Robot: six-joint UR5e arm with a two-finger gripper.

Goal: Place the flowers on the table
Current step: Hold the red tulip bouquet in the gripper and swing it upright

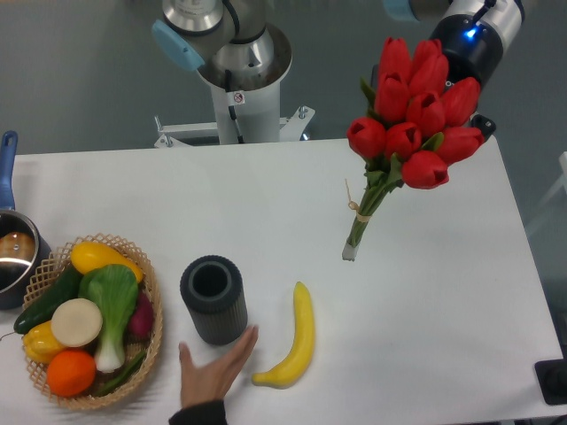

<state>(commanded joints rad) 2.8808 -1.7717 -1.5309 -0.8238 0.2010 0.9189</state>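
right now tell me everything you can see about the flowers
The flowers are a bunch of about ten red tulips, heads closed, on green stems with leaves, tied low with thin pale string. They look artificial, though that is hard to confirm. The bunch tilts, heads up to the right and stem ends down to the left, over the white table. Whether the stem ends touch it is unclear. The gripper sits behind the heads; its fingers are hidden.

The silver-and-blue robot arm [474,35] reaches in from the upper right; its two-finger gripper is hidden, so I can't tell how its jaws stand.
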